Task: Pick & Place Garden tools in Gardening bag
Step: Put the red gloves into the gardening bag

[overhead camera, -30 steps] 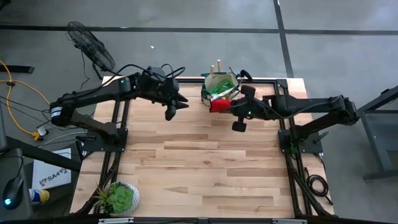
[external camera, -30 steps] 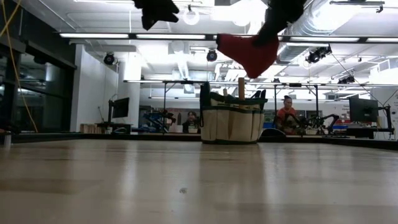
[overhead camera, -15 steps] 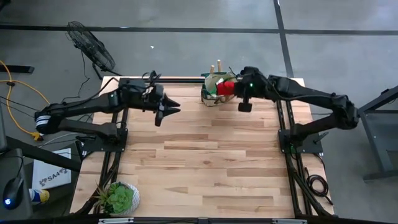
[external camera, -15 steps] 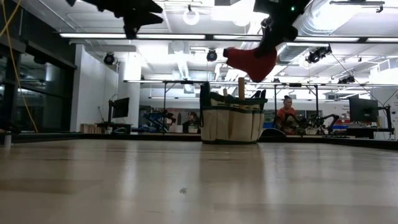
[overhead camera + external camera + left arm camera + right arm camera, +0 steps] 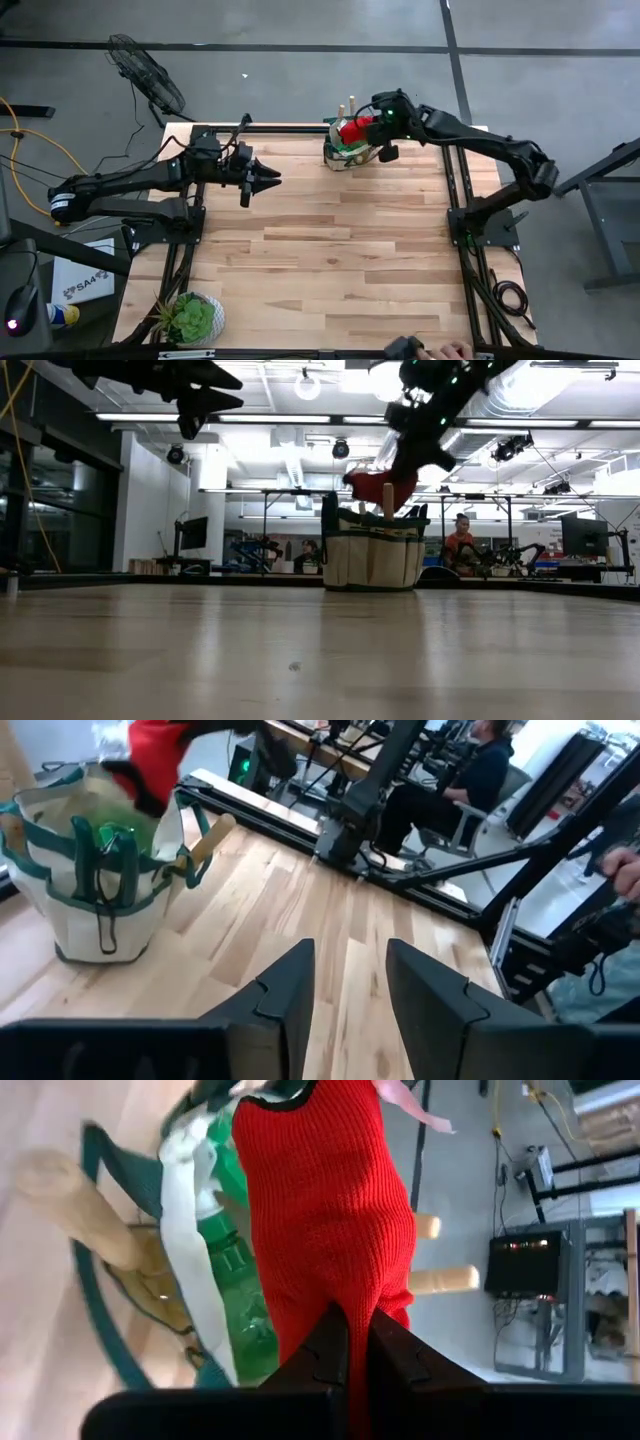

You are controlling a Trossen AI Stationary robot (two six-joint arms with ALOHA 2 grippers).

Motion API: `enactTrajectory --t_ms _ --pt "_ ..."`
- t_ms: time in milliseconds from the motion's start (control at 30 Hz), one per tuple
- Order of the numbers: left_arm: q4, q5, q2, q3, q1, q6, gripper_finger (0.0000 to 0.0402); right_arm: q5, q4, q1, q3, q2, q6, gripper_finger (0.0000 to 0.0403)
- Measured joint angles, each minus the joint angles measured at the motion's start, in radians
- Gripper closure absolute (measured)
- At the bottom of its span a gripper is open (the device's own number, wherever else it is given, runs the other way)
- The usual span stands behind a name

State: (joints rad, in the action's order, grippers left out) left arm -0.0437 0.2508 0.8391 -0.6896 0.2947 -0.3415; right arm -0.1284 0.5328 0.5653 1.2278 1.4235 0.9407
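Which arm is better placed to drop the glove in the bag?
Right. Its tool is shut on the red glove, directly over the gardening bag. The left tool is open, empty, off to the bag's side.

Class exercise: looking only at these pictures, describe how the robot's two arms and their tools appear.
Both arms are dark, slender and jointed, with black cables looping along them. The left tool ends in two flat, angular black fingers. The right tool has matching dark fingers, and a small green light glows on its wrist.
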Motion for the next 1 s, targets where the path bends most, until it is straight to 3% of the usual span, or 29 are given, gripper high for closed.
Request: enactTrajectory --t_ms 233,567,1000 --pt "0.018 0.001 -0.036 0.016 0.000 -0.057 0.0278 0.011 -0.051 0.032 0.000 0.107 0.092 0.0398" --pt "0.035 -0.014 -0.042 0.016 0.000 -0.075 0.0278 0.083 -0.053 0.067 0.000 0.166 0.026 0.0398" --pt "0.038 -0.027 -0.042 0.016 0.000 -0.082 0.0278 0.057 -0.061 0.071 0.002 0.232 0.001 0.0389"
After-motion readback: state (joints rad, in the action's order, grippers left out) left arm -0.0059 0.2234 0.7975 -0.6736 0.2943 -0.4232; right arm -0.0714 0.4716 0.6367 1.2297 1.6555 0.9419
